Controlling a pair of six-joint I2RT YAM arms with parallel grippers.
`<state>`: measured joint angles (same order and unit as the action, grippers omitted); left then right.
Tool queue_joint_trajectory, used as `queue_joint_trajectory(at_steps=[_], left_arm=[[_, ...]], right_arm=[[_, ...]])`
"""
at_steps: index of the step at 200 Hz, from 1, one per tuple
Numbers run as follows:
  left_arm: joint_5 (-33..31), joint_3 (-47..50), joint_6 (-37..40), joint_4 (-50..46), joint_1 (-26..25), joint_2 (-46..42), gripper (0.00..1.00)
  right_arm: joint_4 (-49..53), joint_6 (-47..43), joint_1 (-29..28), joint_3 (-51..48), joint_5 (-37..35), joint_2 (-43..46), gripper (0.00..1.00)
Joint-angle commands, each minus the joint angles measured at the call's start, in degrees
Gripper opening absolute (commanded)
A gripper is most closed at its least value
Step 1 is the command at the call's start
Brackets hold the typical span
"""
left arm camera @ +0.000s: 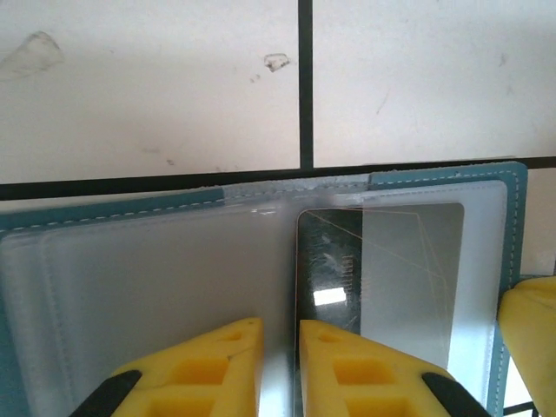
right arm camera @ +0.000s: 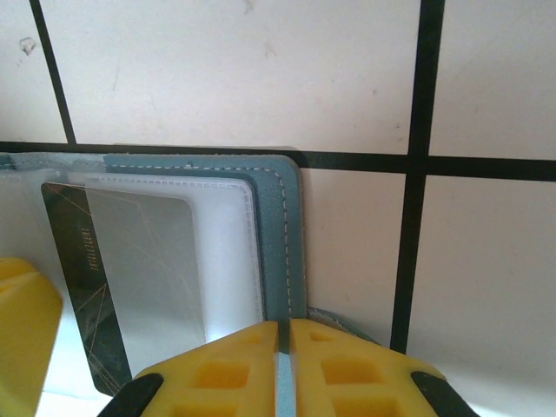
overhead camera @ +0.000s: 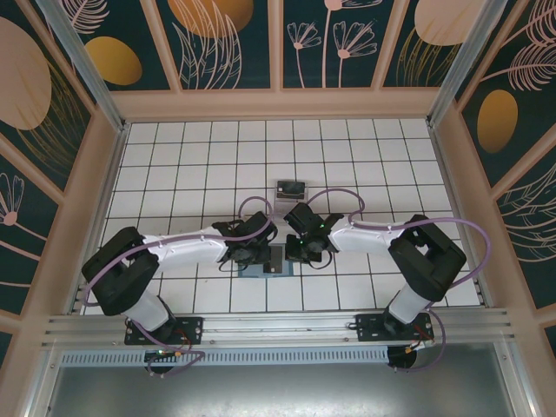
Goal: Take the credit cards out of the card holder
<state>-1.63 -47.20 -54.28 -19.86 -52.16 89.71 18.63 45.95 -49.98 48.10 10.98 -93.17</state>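
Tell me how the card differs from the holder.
The card is dark; the holder is teal with pale stitching. The card is smaller and sits in the holder's clear sleeve; the holder lies open on the tiles. Both are flat rectangles with rounded corners.

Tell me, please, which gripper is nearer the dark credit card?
Left: the left gripper sits at the credit card's edge; the right gripper pinches the card holder's outer border.

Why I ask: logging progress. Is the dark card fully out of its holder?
No, a clear sleeve of the card holder partly covers the dark card.
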Motion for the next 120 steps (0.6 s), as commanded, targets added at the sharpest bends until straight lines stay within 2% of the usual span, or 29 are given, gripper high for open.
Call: queue_joint_trajectory(at_steps=[1,34,120], left_arm=[[0.8,0.1,-0.7,2.7,0.3,-3.5,0.22],[5.6,1.6,-2.1,8.5,0.8,-3.6,0.23],[8.5,7.5,-2.0,16.2,4.0,-1.4,0.26]], right_arm=[[1.8,0.2,0.0,0.2,-0.8,0.1,0.13],[1.8,0.4,-0.2,-0.2,-0.8,0.3,0.13],[2.4,-0.1,-0.1,0.9,-0.7,-0.2,0.13]])
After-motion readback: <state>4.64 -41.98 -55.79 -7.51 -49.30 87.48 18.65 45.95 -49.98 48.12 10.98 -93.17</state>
